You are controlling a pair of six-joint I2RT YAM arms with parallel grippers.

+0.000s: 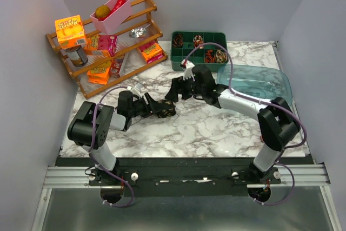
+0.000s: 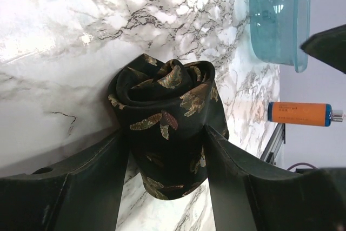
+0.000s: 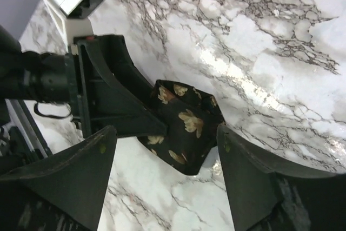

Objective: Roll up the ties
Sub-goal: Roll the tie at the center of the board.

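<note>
Top external: shows white-grey marble-pattern tabletop with glare patches, pale lavender-grey walls on three sides, and an aluminium rail along the near edge.

Counts:
- two black robot arms
- one stepped wooden rack back left
- on the rack, one pink plastic bin, one can, and about five small cartons in orange, pink and red
- one dark green compartment tray back centre
- one clear teal plastic tub at right, just beside the tray
- small coiled ties in the tray compartments, roughly four, too small to count surely
- one rolled necktie on the table itself, dark brown-black fabric with tan-gold leaf print

Rolled necktie resting on marble near centre, between the two arm tips, well apart from tray and tub.

Left wrist: left gripper partway open, closed in on the roll. Both black fingers pressed against opposite sides of the fabric, roll bulging out ahead of them and touching the marble.

Right wrist: right gripper spread wide, holding nothing. Black fingers on either side of the roll from above, clear of the fabric. Same view also catches one left-gripper finger flat against the roll's side.
</note>
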